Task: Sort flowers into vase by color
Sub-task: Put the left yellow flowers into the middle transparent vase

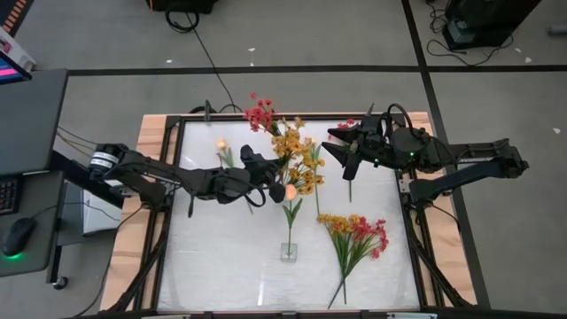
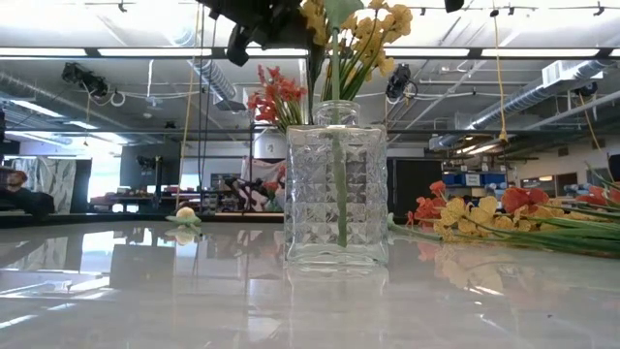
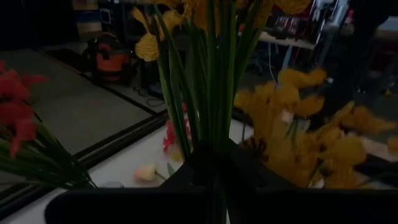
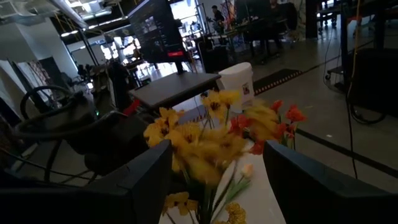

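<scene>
Your left tool (image 1: 266, 175) is clamped on the yellow sprig (image 1: 294, 158), held up behind the glass vase (image 1: 289, 251). Your right tool (image 1: 339, 146) hangs with fingers apart, behind the vase. A red-and-yellow bunch (image 1: 354, 236) lies on the counter (image 1: 221, 257) right of the vase.

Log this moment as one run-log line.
left gripper: shut on yellow flowers, behind glass vase | right gripper: open, waiting | mixed bunch: on table
</scene>
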